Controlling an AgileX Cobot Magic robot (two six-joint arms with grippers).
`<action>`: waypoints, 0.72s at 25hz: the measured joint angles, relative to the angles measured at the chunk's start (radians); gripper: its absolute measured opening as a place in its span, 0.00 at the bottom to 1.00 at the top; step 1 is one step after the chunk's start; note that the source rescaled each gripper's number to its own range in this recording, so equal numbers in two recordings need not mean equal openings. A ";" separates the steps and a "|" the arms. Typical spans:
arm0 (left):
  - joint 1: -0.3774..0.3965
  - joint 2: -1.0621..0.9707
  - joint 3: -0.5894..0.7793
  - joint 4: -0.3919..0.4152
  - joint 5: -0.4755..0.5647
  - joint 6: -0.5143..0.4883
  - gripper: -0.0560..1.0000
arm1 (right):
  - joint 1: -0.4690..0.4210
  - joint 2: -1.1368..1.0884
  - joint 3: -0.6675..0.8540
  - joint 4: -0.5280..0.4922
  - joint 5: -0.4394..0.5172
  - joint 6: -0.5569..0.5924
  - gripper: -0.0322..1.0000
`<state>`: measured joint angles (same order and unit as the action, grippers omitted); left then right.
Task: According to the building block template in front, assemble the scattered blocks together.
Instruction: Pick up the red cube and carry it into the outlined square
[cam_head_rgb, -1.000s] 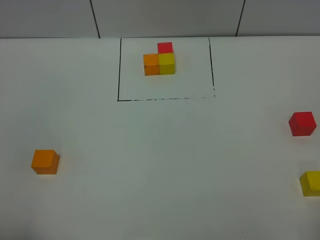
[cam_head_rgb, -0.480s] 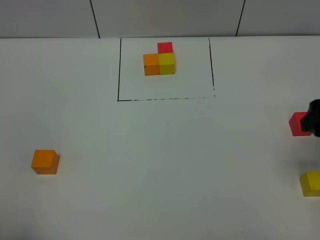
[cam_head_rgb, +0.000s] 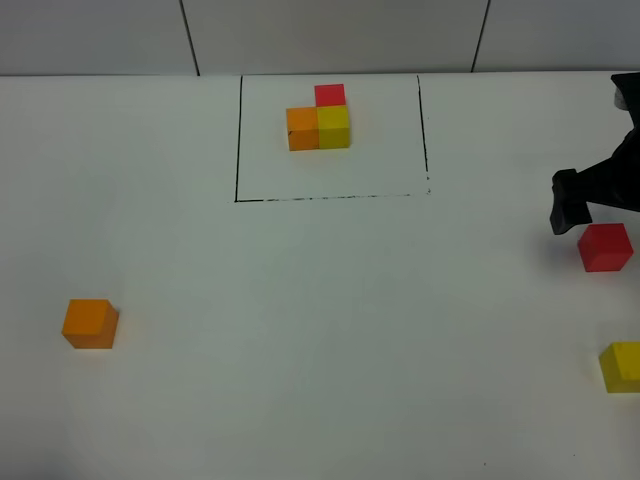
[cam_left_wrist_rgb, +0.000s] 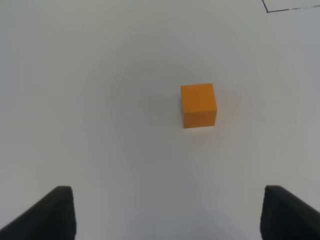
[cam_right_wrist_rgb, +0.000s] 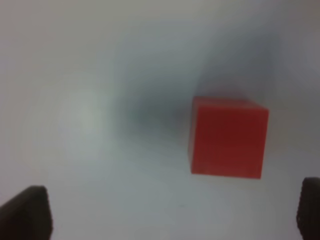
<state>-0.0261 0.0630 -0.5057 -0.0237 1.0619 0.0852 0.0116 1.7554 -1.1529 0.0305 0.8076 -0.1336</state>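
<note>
Blocks are seen spread across a white table (cam_head_rgb: 320, 340). At the far edge, the building block template (cam_head_rgb: 320, 120) is laid out inside a thin black outline (cam_head_rgb: 238, 140): orange and yellow cubes are set side by side, and a red one touches the yellow from behind. The red block (cam_head_rgb: 604, 247) is found at the right edge. The yellow block (cam_head_rgb: 621, 366) is placed nearer the camera, well apart from it and partly cut by the frame. The orange block (cam_head_rgb: 90, 323) is set alone far to the left. The right gripper (cam_right_wrist_rgb: 167, 215) is held near the red block, jaws spread wide with nothing gripped; one dark finger (cam_head_rgb: 565, 208) is seen just beside the cube. The left gripper (cam_left_wrist_rgb: 170, 215) is likewise spread and empty, with the orange block ahead of it, untouched.
</note>
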 joint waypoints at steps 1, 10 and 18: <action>0.000 0.000 0.000 0.000 0.000 0.000 0.74 | -0.006 0.020 -0.007 -0.002 -0.005 -0.003 1.00; 0.000 0.000 0.000 0.000 0.000 0.000 0.74 | -0.074 0.124 -0.011 -0.004 -0.057 -0.049 1.00; 0.000 0.000 0.000 0.000 0.000 0.000 0.74 | -0.086 0.174 -0.012 0.012 -0.104 -0.084 1.00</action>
<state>-0.0261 0.0630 -0.5057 -0.0237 1.0619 0.0852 -0.0743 1.9297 -1.1645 0.0429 0.7035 -0.2171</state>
